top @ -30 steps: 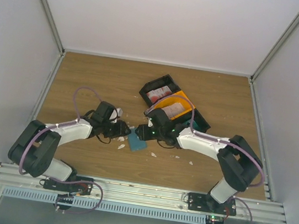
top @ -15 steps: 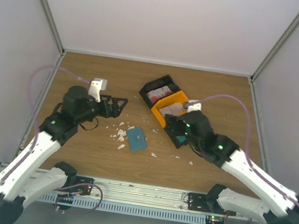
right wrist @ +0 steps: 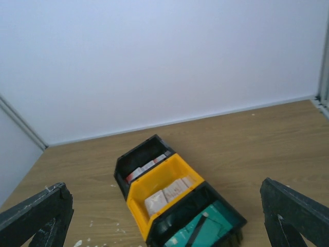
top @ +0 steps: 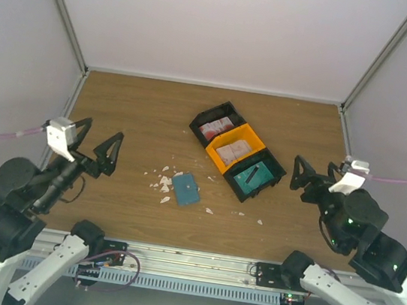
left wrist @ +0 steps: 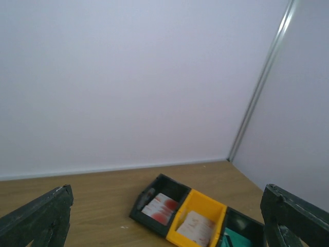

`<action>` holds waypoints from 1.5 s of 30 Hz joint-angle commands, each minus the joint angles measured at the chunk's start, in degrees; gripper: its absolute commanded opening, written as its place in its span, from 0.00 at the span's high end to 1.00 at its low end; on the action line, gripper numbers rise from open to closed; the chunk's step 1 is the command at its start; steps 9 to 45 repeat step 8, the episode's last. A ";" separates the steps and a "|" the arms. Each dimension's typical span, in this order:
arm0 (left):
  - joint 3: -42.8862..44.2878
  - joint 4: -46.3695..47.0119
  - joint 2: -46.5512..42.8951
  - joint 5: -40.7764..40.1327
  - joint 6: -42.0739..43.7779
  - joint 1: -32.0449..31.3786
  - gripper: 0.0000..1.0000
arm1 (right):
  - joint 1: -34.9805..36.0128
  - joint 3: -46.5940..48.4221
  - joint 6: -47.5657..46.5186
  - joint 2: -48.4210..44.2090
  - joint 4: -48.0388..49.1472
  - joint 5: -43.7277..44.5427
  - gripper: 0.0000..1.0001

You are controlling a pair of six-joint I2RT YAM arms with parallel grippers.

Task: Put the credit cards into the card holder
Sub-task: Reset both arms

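Top external view: both our claws stand spread wide and empty, left gripper [top: 105, 128] and right gripper [top: 314, 166] at the near corners, well apart from everything. We judge a card pick comes next: reach into the tray [top: 198, 131], with red-blotched cards [top: 216, 129] in the far compartment, pale cards [top: 234, 151] in the orange middle and teal cards [top: 253, 176] nearest. The blue card holder [top: 185, 189] lies flat, near-left of the tray, beside white scraps [top: 161, 184]

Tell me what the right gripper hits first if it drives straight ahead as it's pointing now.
Either the tray, at its near black compartment holding the teal cards, or the white back wall beyond it: both sit ahead of the open right gripper. Height is unclear; it might pass over the tray.
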 commanded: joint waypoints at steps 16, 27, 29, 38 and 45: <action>1.57 -6.42 -3.90 -4.29 2.02 0.18 0.01 | -0.14 0.57 2.54 -6.74 -9.85 4.35 0.00; 1.57 -6.42 -3.90 -4.29 2.02 0.18 0.01 | -0.14 0.57 2.54 -6.74 -9.85 4.35 0.00; 1.57 -6.42 -3.90 -4.29 2.02 0.18 0.01 | -0.14 0.57 2.54 -6.74 -9.85 4.35 0.00; 1.57 -6.42 -3.90 -4.29 2.02 0.18 0.01 | -0.14 0.57 2.54 -6.74 -9.85 4.35 0.00; 1.57 -6.42 -3.90 -4.29 2.02 0.18 0.01 | -0.14 0.57 2.54 -6.74 -9.85 4.35 0.00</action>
